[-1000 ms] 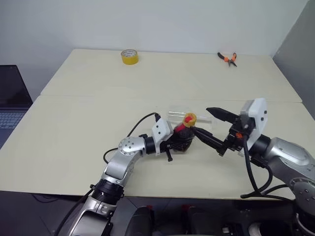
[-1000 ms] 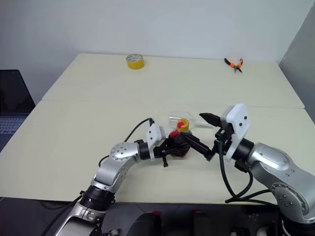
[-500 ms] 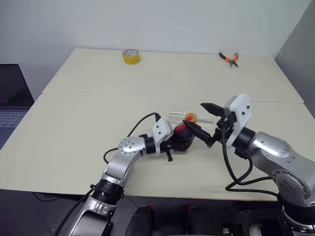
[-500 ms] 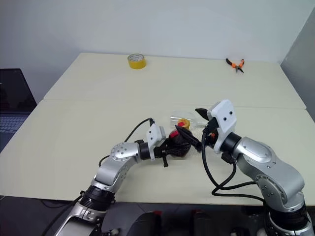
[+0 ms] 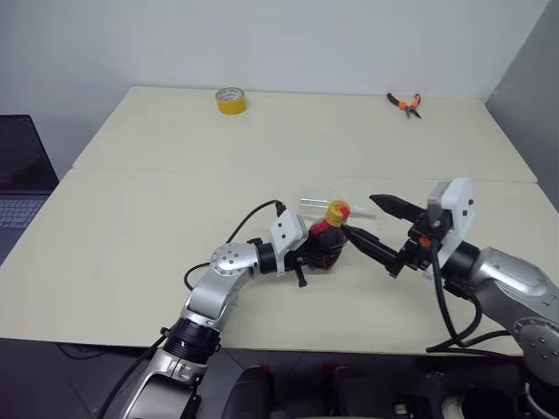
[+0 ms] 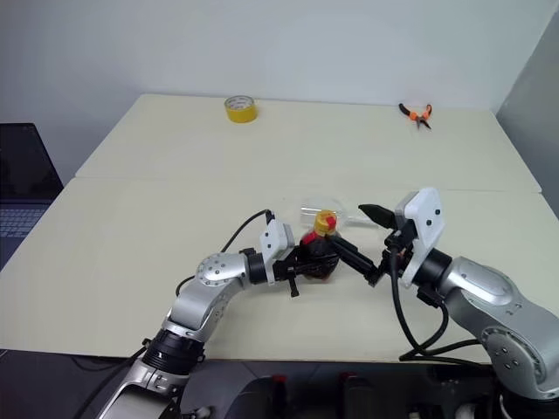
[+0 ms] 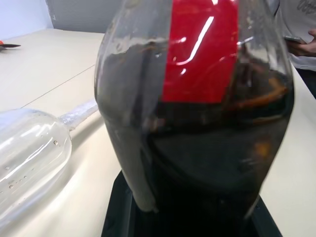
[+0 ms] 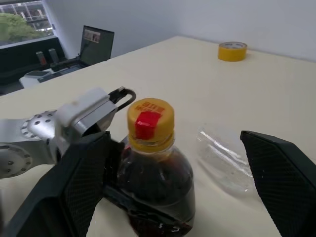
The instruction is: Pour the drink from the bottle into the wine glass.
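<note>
Your right gripper [image 5: 377, 222] has pulled back from half a second ago, fingers spread wide beside the yellow cap. Head view: your left gripper [image 5: 312, 254] clamps the bottle [image 5: 327, 240] upright on the table [image 5: 157, 218]. Left wrist: the drink [image 7: 207, 163] up close, the wine glass [image 7: 29, 153] lying just beside. Right wrist: tape roll [image 8: 232, 51] far behind.

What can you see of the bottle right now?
The bottle is small, squat, clear plastic, holding dark brown drink, with a red label and a yellow cap still on. It stands upright on the table, clamped at its body by the left gripper. The right gripper is open beside its cap.
</note>
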